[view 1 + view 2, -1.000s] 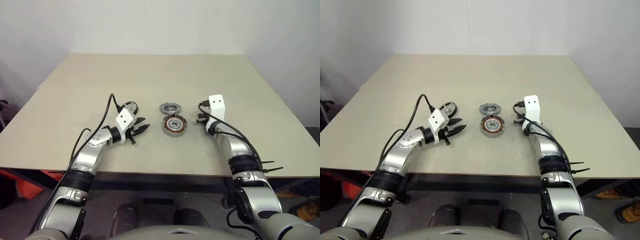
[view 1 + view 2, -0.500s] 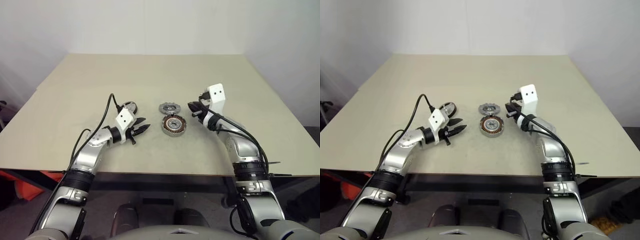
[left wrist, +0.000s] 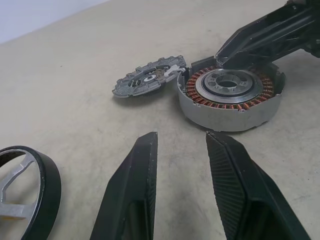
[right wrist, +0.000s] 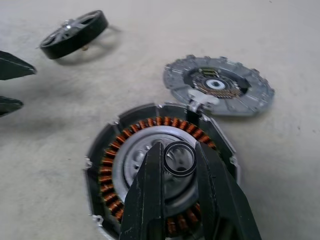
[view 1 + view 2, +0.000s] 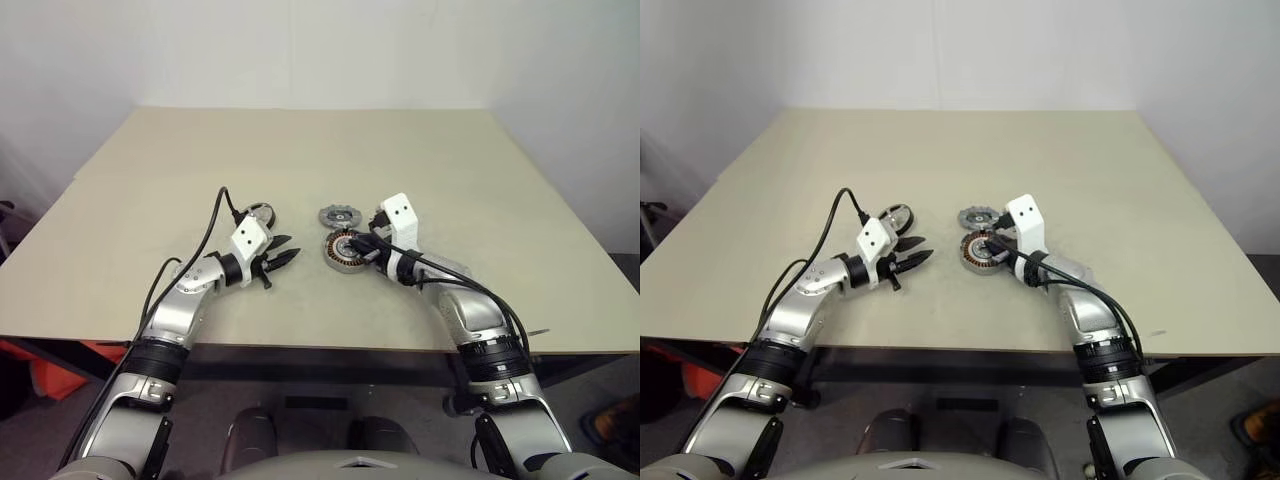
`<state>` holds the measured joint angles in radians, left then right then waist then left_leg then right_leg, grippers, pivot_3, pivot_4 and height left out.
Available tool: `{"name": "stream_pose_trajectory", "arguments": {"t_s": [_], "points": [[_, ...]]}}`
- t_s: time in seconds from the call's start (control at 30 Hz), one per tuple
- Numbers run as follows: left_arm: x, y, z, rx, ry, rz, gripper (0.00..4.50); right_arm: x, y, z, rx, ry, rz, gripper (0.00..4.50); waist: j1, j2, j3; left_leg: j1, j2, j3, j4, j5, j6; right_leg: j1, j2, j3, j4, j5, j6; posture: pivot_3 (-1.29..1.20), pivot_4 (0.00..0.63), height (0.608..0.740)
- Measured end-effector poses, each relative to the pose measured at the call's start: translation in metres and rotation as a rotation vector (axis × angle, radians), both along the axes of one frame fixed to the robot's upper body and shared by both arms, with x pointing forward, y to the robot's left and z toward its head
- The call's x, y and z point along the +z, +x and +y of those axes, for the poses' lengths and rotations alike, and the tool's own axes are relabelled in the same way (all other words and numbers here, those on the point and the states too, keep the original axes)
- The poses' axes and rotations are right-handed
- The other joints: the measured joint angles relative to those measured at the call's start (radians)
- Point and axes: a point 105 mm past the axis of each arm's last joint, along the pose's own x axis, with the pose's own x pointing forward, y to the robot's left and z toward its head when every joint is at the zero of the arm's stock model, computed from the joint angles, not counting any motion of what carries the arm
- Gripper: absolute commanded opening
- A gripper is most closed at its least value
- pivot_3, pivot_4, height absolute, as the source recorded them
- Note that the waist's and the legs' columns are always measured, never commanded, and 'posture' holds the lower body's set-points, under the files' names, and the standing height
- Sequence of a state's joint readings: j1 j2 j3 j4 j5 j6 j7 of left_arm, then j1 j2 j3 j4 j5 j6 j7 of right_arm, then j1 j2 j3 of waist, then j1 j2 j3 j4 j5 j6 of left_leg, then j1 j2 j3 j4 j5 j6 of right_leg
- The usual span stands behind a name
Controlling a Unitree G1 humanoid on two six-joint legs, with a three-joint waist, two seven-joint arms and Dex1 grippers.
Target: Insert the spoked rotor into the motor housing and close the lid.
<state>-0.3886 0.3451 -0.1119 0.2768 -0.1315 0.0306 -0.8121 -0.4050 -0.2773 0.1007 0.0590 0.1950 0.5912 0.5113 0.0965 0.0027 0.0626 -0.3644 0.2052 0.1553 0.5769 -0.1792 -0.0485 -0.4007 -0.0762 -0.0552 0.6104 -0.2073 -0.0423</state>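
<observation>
On the beige table (image 5: pixel 150 200), the round grey motor housing with copper windings (image 4: pixel 160 175) is sitting empty — the right gripper (image 4: pixel 179 159), jaws narrow, is hovering over its hub. Black-rimmed silver spoked rotor (image 4: pixel 74 33) and grey notched lid (image 4: pixel 218 91) are lying beside it, both steps pending — the left gripper (image 3: pixel 180 145) is waiting, part-open, holding nothing.

Metal parts on a matt tabletop

You are looking at a matt beige table (image 5: pixel 150 200); the motor housing (image 4: pixel 100 200) is showing dull grey metal, glossy copper windings (image 3: pixel 200 95) and a brushed silver hub (image 3: pixel 227 82); the lid (image 4: pixel 250 95) is looking like rough cast grey metal.
</observation>
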Motion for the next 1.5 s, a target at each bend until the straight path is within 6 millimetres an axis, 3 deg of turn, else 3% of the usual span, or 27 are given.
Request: {"name": "stream_pose_trajectory", "arguments": {"t_s": [0.17,1.33,1.5], "points": [[0.0,0.0001,0.0002,0.002,0.001,-0.001,1.65,-0.0069,-0.0049,0.0047,0.023,-0.012,0.019,0.56,0.0,0.0,0.0,0.0,0.0,0.0,0.0,0.0,0.0,0.0,0.0,0.0,0.0,0.0,0.0,0.0,0.0,0.74],[-0.0016,0.0002,0.0042,0.022,0.01,-0.002,1.65,-0.0064,-0.0027,0.0102,0.045,-0.056,-0.005,0.56,0.0,0.0,0.0,0.0,0.0,0.0,0.0,0.0,-0.001,0.0,0.0,0.0,0.0,0.0,0.0,0.0,0.0,0.74],[-0.0016,0.0002,0.0042,0.022,0.01,-0.002,1.65,-0.006,-0.0023,0.0091,0.043,-0.061,-0.009,2.24,0.0,0.0,0.0,0.0,0.0,0.0,0.0,0.0,-0.001,0.0,0.0,0.0,0.0,0.0,0.0,0.0,0.0,0.74]]}}
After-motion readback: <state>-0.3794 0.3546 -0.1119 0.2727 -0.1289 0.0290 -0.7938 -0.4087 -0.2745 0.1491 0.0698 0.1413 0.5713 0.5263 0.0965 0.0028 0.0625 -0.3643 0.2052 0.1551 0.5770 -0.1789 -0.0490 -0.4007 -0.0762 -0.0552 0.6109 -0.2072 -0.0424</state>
